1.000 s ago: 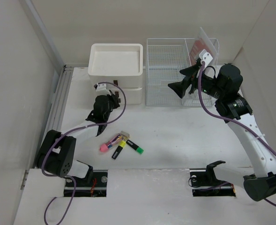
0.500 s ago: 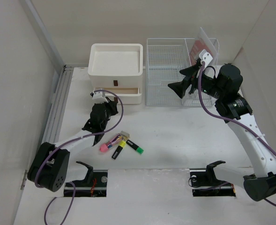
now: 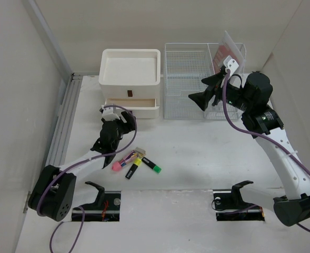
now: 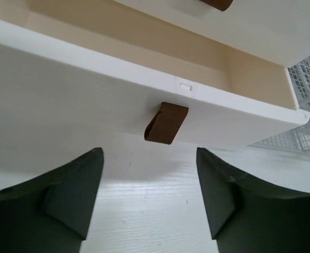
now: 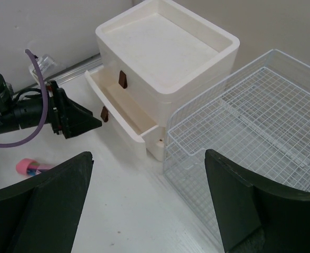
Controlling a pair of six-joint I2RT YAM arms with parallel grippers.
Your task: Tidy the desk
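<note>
**Open drawer exposed to a knock; marker cluster easily scattered**

Top external view. The desk (image 3: pixel 197 142) is seen filling the floor between the beige walls and carrying everything. One drawer unit (image 3: pixel 130 74) is set at its far edge, left of middle, with the lower drawer (image 3: pixel 131 103) standing open. One wire rack (image 3: pixel 191 79) is placed just beside it on the right. One cluster of markers (image 3: pixel 135 162) is laid toward the near edge, left of centre. One pink, one yellow and one green can be counted; a fourth pale item at the cluster's far end cannot be identified. The left gripper (image 3: pixel 124 119) is held low in front of the open drawer. The right gripper (image 3: pixel 203 90) is spread wide and empty above the rack. Since the markers touch, a grasp on one could be expected to scatter or roll the others.

Left wrist view. The jaws are parted with nothing between them, and the lower drawer's brown handle (image 4: pixel 167 123) is seen just ahead, untouched. The handle or the drawer front could be caught by a sideways swing at this height, so that the drawer is shoved shut or the unit shifted.

Right wrist view. Two drawers and two handles are counted, with only the lower drawer open. Were the right arm lowered straight down, the rack's wire rim could be struck by its fingers (image 5: pixel 55 205).
</note>
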